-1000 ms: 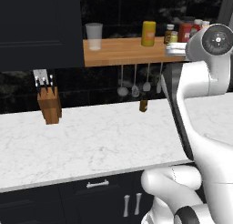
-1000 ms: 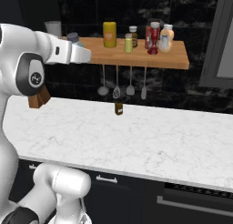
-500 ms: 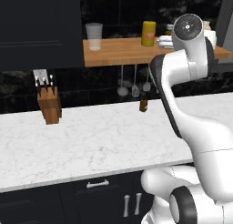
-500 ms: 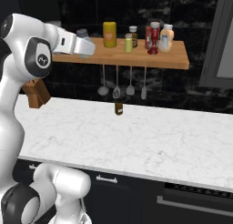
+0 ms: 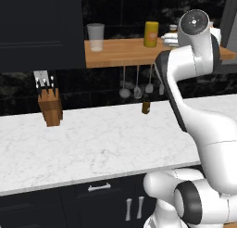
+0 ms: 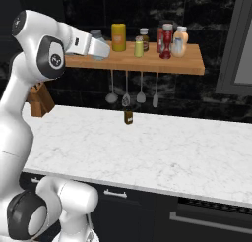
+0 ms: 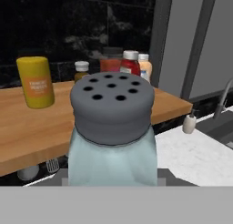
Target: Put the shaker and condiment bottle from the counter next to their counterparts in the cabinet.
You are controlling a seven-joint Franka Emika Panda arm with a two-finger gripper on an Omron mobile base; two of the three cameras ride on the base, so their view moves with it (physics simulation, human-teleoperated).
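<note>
Worktop [image 6: 162, 152] lies well below the claw [image 6: 101, 48], which is raised to shelf [image 7: 27, 127] height for delivery. Jars [image 7: 132, 63] are clustered beyond it. The shaker [image 7: 111, 136] is clamped upright in the claw, cap uppermost.

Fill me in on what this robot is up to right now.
The arm is raised to shelf height with its gripper shut on the shaker, whose grey holed cap fills the hand view. It is carried over the wooden cabinet shelf, near the yellow canister. The cluster of jars and bottles stands farther right. A small brown bottle stands on the marble counter.
</note>
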